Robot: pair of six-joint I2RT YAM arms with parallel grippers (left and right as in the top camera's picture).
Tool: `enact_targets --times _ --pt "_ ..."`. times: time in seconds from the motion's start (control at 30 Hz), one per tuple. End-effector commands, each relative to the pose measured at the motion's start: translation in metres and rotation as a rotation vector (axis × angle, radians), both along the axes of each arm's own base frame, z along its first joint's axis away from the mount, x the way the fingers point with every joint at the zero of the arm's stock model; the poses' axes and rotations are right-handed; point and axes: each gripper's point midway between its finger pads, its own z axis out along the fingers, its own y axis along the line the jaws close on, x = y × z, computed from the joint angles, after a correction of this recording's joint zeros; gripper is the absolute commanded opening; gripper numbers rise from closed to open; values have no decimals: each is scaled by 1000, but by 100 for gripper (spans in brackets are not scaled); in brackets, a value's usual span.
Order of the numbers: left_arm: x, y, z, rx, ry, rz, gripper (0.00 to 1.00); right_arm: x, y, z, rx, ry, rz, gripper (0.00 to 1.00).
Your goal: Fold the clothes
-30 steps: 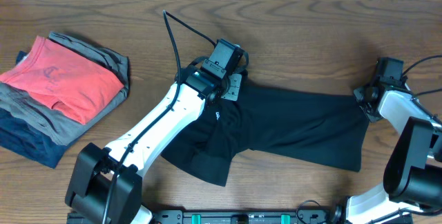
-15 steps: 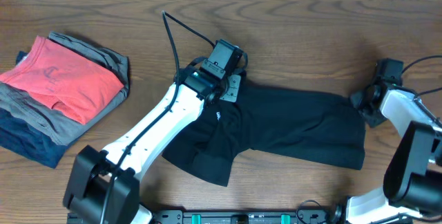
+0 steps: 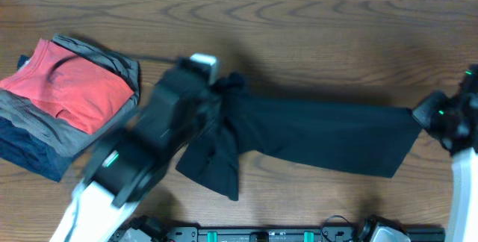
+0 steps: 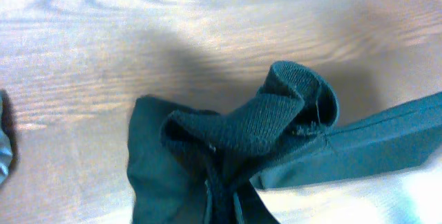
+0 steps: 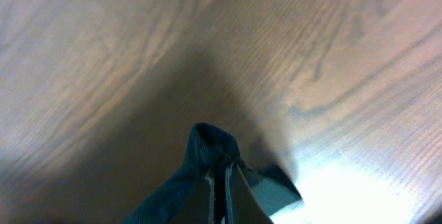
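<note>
The black shirt [image 3: 314, 134] hangs stretched in a band between my two grippers above the wooden table, with a loose flap drooping at its left end. My left gripper [image 3: 216, 92] is shut on the shirt's bunched left end, where the ribbed collar folds over in the left wrist view [image 4: 276, 120]. My right gripper [image 3: 426, 115] is shut on the shirt's right end, a pinched corner in the right wrist view [image 5: 210, 148].
A folded stack with a coral-red garment [image 3: 67, 85] on top of grey and navy ones [image 3: 33, 145] lies at the table's left side. The wooden table [image 3: 314, 33] extends behind the shirt.
Both arms have lifted and pulled apart. The left gripper moved left and up, the right gripper moved right. The shirt, which lay rumpled on the table, is now stretched taut between them.
</note>
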Motion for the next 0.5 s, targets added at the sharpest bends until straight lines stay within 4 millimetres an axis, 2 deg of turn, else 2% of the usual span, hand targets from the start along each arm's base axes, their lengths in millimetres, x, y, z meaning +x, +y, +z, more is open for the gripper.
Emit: enact_targets --times 0.0,0.13,0.23,0.33,0.47 --pt "-32 8 42 -104 -72 -49 6 -14 2 43 -47 -80 55 1" --pt "-73 24 67 -142 -57 -83 6 -36 11 81 -75 -116 108 1" --pt "-89 34 79 -137 -39 -79 6 -49 17 102 -101 -117 140 1" --pt "-87 33 85 -135 -36 -79 6 -52 18 116 -117 -122 157 1" --pt "-60 23 76 -79 -16 -65 6 -33 14 114 -107 -122 188 1"
